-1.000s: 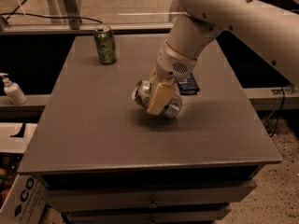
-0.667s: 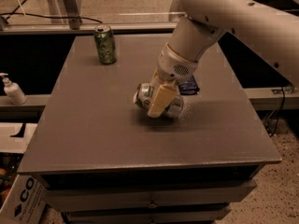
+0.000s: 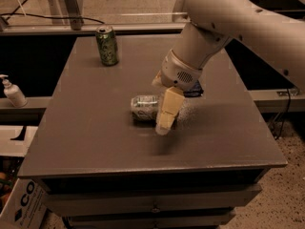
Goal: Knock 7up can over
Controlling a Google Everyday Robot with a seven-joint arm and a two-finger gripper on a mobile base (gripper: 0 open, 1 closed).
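Observation:
The 7up can (image 3: 144,108), silver-white with green lettering, lies on its side near the middle of the dark table (image 3: 95,132), its long axis running left to right. My gripper (image 3: 167,114) hangs from the white arm directly at the can's right end, touching or just in front of it, and hides that end. The gripper is not closed around the can.
A darker all-green can (image 3: 107,45) stands upright at the table's back left. A small blue object (image 3: 194,90) lies on the table behind the gripper, mostly hidden by the wrist. A white pump bottle (image 3: 13,92) stands on a ledge to the left, off the table.
The 7up can was held tilted in the gripper; now it lies flat on its side. The gripper has opened wider.

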